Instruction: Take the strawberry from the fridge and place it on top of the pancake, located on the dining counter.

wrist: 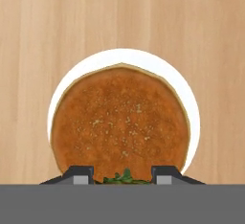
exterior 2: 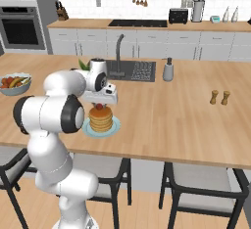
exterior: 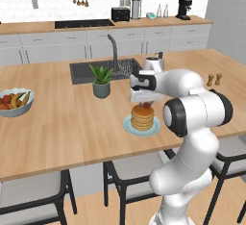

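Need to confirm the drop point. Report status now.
Gripper above pancake, shut on strawberry. Berry just over the stack, not yet released. Dining counter around the plate clear, nothing in the way.

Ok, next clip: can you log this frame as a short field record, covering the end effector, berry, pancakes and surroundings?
end effector: directly above the pancakes, shut on the small dark-red strawberry
strawberry: held just over the top pancake, green leaves between the fingertips
golden-brown pancake stack: on a pale round plate
light-wood dining counter: carries the plate
nearby: potted green plant, white fruit bowl
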Robot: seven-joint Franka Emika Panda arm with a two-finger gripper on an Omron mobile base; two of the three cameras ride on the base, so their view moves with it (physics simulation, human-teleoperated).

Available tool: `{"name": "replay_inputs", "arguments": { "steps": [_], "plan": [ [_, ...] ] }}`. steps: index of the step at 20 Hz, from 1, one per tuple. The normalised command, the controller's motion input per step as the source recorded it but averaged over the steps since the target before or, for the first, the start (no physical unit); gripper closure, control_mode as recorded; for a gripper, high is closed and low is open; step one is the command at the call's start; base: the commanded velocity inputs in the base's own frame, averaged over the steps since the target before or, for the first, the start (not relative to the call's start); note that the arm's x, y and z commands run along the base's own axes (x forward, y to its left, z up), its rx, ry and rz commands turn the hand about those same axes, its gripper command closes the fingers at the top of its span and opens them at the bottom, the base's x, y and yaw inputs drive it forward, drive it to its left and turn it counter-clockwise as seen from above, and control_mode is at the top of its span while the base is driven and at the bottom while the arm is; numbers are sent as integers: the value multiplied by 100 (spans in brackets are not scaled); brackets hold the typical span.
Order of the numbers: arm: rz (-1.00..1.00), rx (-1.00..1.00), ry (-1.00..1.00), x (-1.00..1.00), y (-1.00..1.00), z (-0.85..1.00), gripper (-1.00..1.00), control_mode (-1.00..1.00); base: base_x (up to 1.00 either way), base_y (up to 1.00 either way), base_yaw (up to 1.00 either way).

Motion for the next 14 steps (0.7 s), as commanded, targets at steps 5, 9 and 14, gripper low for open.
{"name": "replay_inputs", "arguments": {
  "steps": [5, 9, 14],
  "plan": [
    [0, 0, 0, 0, 0, -19, 100, -100, 0, 0, 0],
    [0, 0, 0, 0, 1, -11, 100, -100, 0, 0, 0],
    [0, 0, 0, 0, 0, -8, -100, -100, 0, 0, 0]
  ]
}}
